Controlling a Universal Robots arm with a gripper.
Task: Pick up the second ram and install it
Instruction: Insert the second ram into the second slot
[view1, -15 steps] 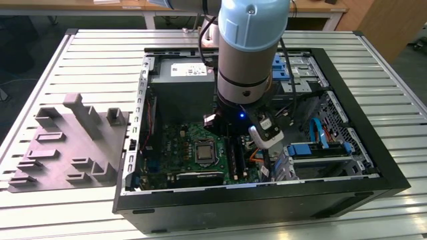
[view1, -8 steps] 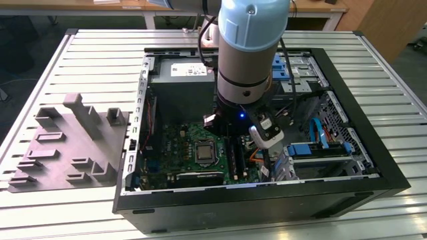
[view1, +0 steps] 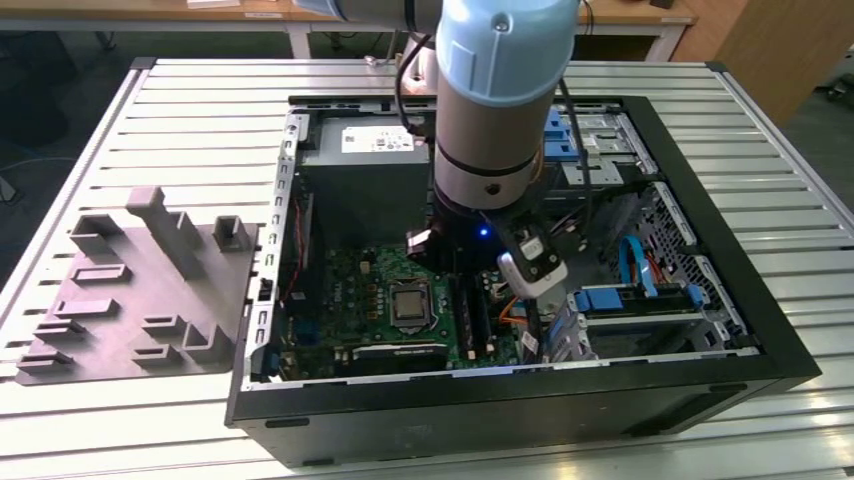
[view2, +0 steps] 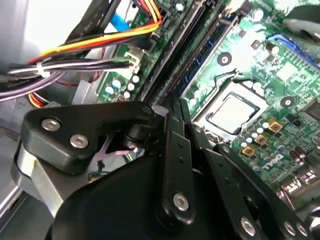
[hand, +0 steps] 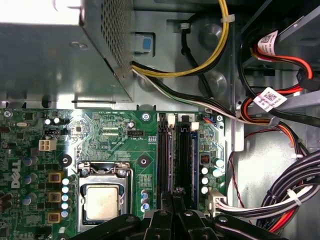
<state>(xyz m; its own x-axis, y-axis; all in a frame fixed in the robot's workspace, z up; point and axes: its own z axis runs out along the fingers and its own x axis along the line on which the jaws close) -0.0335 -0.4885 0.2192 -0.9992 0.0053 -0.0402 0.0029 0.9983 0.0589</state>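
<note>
Black gripper linkage (view2: 175, 165) is seen closest to the lens in both wrist views, lowered inside the open computer case (view1: 747, 340) directly over the memory slots (hand: 177, 155) of the green motherboard (hand: 110, 135). Its fingers are drawn together into a narrow point above the slots; whether anything is clamped between them cannot be told.

The second ram (hand: 186, 157) is observed as a dark strip standing on edge in one of the black slot rails, beside the processor socket (hand: 102, 200), with the fingertips directly above its near end. Whether it is fully seated cannot be determined.

In the exterior view, the arm (view1: 501, 110) is recorded reaching down into the case, which lies on its side on a slatted metal table (view1: 200, 130). A grey moulded holder tray (view1: 140, 290) is noted on the table toward the exterior view's left, well apart from the gripper. Bundled cables (hand: 280, 195) are routed beside the board, and a metal power supply housing (hand: 65, 55) sits beyond it.
</note>
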